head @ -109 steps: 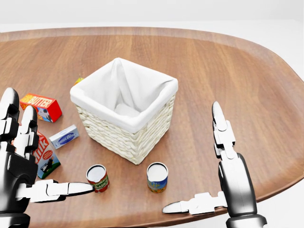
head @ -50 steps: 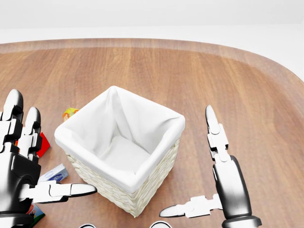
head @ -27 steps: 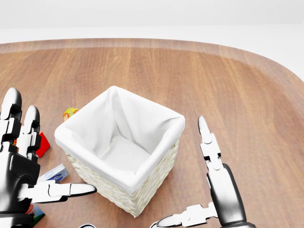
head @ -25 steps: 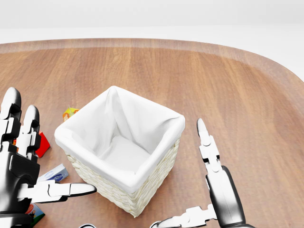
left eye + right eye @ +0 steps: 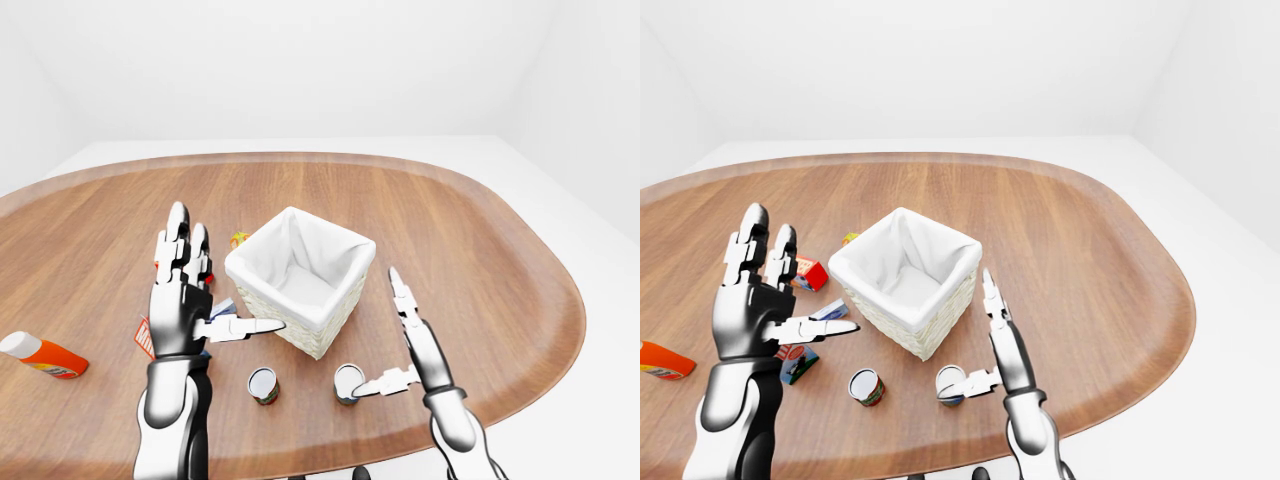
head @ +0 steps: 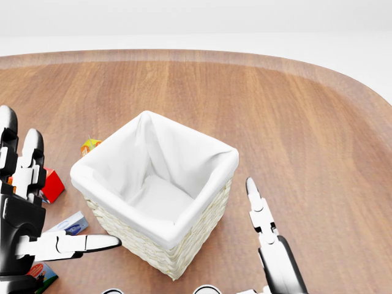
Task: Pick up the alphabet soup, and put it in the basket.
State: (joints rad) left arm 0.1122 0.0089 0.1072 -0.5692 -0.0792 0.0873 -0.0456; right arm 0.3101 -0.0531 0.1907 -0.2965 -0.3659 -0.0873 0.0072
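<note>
Two small cans stand on the wooden table below the basket in the left-eye view. The one with a blue and yellow label (image 5: 348, 383), which I take for the alphabet soup, is on the right; a red-labelled can (image 5: 263, 384) is to its left. The wicker basket (image 6: 147, 252) with a white liner holds nothing. My right hand (image 5: 375, 332) is open, with its thumb tip in front of the soup can and its index finger pointing up. My left hand (image 5: 212, 300) is open just left of the basket, thumb towards it. In the head view only the can tops show at the bottom edge.
Left of the basket lie a red butter box (image 5: 810, 272), a small blue-white box (image 6: 70, 225), a milk carton (image 5: 795, 362) and a small yellow-orange thing (image 6: 90, 146). A bottle with an orange body (image 5: 45, 356) lies at the far left. The table's edge curves close below the cans.
The head view shifted after the oldest frame, sending the cans to its bottom edge. Since then my right hand has sunk down and left; my left hand slid slightly left.
</note>
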